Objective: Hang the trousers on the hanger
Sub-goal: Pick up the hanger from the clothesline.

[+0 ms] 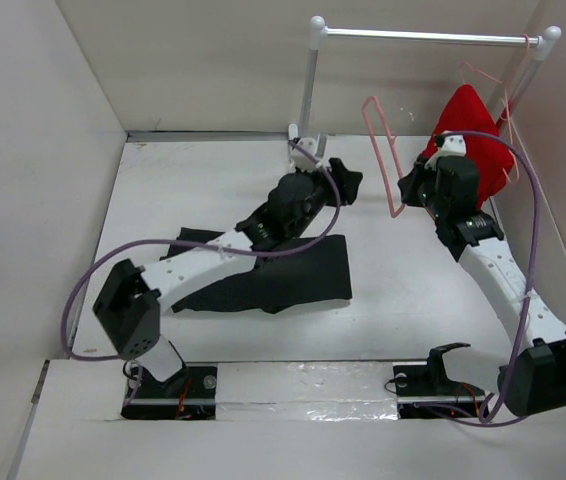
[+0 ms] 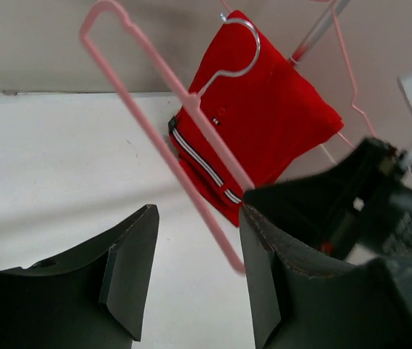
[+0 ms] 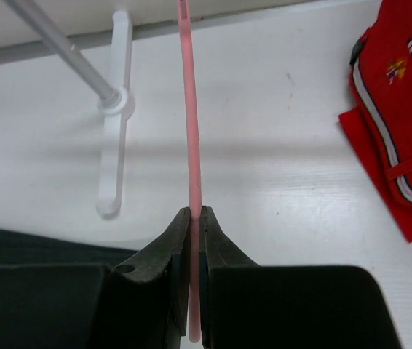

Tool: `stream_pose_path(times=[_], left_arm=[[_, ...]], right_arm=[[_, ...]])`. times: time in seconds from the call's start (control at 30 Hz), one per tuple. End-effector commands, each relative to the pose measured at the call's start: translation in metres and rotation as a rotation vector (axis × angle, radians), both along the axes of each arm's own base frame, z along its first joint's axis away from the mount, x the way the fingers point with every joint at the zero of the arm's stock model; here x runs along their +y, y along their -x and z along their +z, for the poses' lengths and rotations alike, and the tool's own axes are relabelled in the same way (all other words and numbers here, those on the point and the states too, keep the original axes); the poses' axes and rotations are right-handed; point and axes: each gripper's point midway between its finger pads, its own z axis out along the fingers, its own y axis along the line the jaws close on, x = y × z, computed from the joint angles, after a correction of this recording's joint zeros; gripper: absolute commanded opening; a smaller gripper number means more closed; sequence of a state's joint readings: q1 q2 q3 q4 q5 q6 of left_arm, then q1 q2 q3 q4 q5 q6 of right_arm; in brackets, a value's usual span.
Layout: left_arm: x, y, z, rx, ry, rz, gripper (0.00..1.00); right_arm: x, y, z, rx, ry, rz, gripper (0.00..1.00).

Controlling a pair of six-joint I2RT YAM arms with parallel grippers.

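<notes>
The black trousers (image 1: 283, 275) lie folded on the white table under my left arm; a strip of them shows in the right wrist view (image 3: 38, 247). My right gripper (image 1: 408, 190) is shut on the pale-pink hanger (image 1: 383, 150) and holds it upright above the table; in its wrist view the hanger's rod (image 3: 190, 138) runs up from between the closed fingers (image 3: 197, 240). My left gripper (image 1: 348, 180) is open and empty, above the table just left of the hanger. In the left wrist view the hanger (image 2: 169, 123) stands ahead of the open gripper (image 2: 195, 269).
A white clothes rail (image 1: 423, 36) stands at the back, its post (image 1: 308, 90) near my left gripper. A red garment (image 1: 473, 135) hangs on a second thin hanger at the rail's right end (image 2: 264, 109). White walls close in the table on three sides.
</notes>
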State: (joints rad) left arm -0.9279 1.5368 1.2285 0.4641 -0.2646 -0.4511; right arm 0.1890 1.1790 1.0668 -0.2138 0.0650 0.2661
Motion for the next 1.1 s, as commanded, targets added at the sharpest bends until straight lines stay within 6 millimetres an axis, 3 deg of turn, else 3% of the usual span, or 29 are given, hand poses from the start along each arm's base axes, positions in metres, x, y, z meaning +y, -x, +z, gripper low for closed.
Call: stream_pose_path(times=[0.0,0.03,0.07,0.1,0.13,0.17,0.2,0.23,0.27,0.3,0.33,0.37,0.43,0.8,0.93,1.03,1.07], left_arm=[[-0.027,-0.023,0.003,-0.032,-0.082,-0.041,0.46],[-0.033,-0.033,0.025,-0.061,-0.066,-0.036,0.45],[-0.039,-0.038,0.023,-0.064,-0.089,-0.04,0.45],[-0.047,-0.051,0.0,-0.03,-0.14,-0.035,0.45],[-0.053,-0.056,0.016,-0.052,-0.125,-0.037,0.44],[-0.056,-0.061,0.015,-0.05,-0.134,-0.027,0.43],[-0.063,-0.068,-0.003,-0.037,-0.18,-0.025,0.43],[-0.067,-0.073,0.011,-0.062,-0.169,-0.022,0.42],[-0.066,-0.08,0.01,-0.061,-0.182,-0.01,0.41],[-0.073,-0.085,-0.008,-0.04,-0.225,-0.02,0.41],[-0.077,-0.087,-0.011,-0.04,-0.237,-0.027,0.41],[-0.08,-0.091,0.003,-0.059,-0.225,-0.019,0.4],[-0.084,-0.099,-0.011,-0.052,-0.264,-0.009,0.38],[-0.087,-0.116,-0.023,-0.062,-0.315,0.044,0.32],[-0.086,-0.118,-0.025,-0.053,-0.327,0.054,0.24],[-0.08,-0.111,-0.018,-0.041,-0.319,0.051,0.34],[-0.078,-0.107,-0.029,-0.02,-0.336,0.041,0.4]], right_arm=[[0.013,0.005,0.022,-0.108,-0.04,0.036,0.0],[0.018,0.008,0.018,-0.099,-0.043,0.051,0.0],[0.019,0.009,0.015,-0.094,-0.046,0.054,0.0],[0.024,0.014,0.009,-0.084,-0.048,0.073,0.0],[0.025,0.015,0.008,-0.082,-0.051,0.075,0.0],[0.029,0.018,0.008,-0.082,-0.052,0.087,0.0],[0.032,0.021,0.008,-0.085,-0.051,0.098,0.0],[0.032,0.021,0.004,-0.075,-0.047,0.099,0.0],[0.032,0.023,0.004,-0.074,-0.048,0.102,0.0],[0.037,0.025,0.003,-0.071,-0.049,0.117,0.0],[0.037,0.026,0.001,-0.067,-0.05,0.116,0.0],[0.037,0.027,0.001,-0.068,-0.053,0.117,0.0],[0.042,0.028,0.001,-0.073,-0.059,0.136,0.0],[0.054,0.034,-0.003,-0.062,-0.051,0.162,0.0],[0.049,0.035,-0.008,-0.054,-0.008,0.11,0.0],[0.042,0.032,-0.007,-0.064,0.022,0.05,0.0],[0.042,0.03,-0.006,-0.065,0.028,0.048,0.0]])
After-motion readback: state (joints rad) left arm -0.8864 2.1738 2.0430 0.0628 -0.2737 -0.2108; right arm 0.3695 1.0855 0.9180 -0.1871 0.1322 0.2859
